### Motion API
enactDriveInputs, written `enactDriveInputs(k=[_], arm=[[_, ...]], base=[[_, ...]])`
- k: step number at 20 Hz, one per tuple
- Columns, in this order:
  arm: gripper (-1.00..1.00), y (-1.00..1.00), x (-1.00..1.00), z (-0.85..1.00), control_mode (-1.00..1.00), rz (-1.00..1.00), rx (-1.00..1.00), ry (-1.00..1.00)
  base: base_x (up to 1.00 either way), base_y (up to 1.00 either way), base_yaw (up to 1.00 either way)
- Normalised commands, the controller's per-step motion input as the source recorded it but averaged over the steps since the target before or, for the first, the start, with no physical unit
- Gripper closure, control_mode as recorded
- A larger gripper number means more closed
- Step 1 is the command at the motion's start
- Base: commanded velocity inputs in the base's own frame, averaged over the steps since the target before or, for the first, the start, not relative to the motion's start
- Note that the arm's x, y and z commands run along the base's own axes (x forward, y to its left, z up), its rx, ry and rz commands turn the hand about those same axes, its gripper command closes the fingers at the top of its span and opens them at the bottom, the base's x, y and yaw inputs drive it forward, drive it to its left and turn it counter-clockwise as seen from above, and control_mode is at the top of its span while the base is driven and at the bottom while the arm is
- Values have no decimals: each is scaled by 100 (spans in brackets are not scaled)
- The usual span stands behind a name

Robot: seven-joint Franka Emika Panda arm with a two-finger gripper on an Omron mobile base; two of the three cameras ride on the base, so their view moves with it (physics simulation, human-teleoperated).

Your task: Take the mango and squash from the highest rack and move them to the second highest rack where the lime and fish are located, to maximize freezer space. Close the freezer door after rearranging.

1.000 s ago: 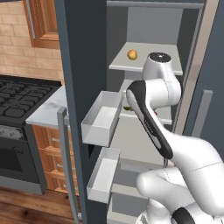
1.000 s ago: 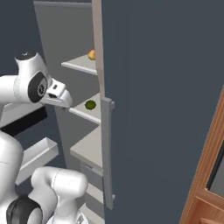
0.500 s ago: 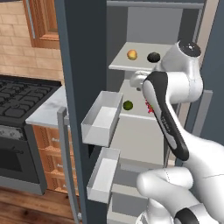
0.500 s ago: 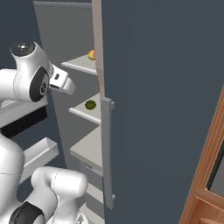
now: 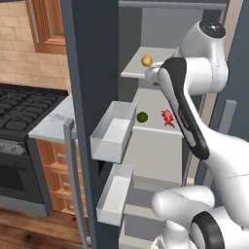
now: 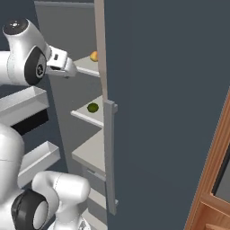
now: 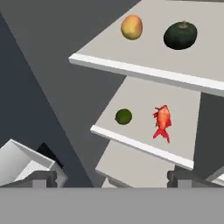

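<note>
On the freezer's [image 5: 130, 29] top shelf [image 7: 131, 65] lie the yellow-orange mango [image 7: 131, 26] [image 5: 146, 61] [image 6: 94, 55] and, to its right, the near-black squash [image 7: 180, 35]. One shelf down [image 7: 131, 135] rest the green lime [image 7: 124, 117] [image 5: 142, 117] [image 6: 92, 107] and the red-orange fish [image 7: 162, 121] [image 5: 167, 118]. My gripper [image 6: 70, 72] [image 7: 113, 178] hangs open in front of the top shelf's edge, short of the fruit and holding nothing. In the left base view my arm hides the squash. The freezer door [image 5: 90, 87] stands swung wide open at the left.
Two pale bins [image 5: 114, 131] [image 5: 113, 193] jut from the open door's inner face, close to my arm's left. A second dark door with a bar handle [image 6: 110, 152] is closed on the right. A stove [image 5: 19, 104] and marble counter [image 5: 51, 124] lie further left.
My arm has lifted the gripper from the second shelf's height up to the top shelf's edge. The squash, seen half a second ago, is now behind my arm in the left base view.
</note>
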Motion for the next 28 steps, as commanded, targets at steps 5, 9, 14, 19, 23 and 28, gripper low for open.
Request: enactDriveInputs(k=[5,9,14,19,23,28], arm=[[-100,0,0,15,-100,31,-56,0],[-100,0,1,0,-100,11,-64,0],[-100,-5,24,1,-100,0,-36,-1],[-100,-27,44,0,-100,3,0,0],[-100,-36,60,0,-100,1,9,0],[-100,-15,64,0,-100,3,8,0]], base=[[0,0,0],[0,0,0],[0,0,0],[0,0,0],[0,0,0],[0,0,0]])
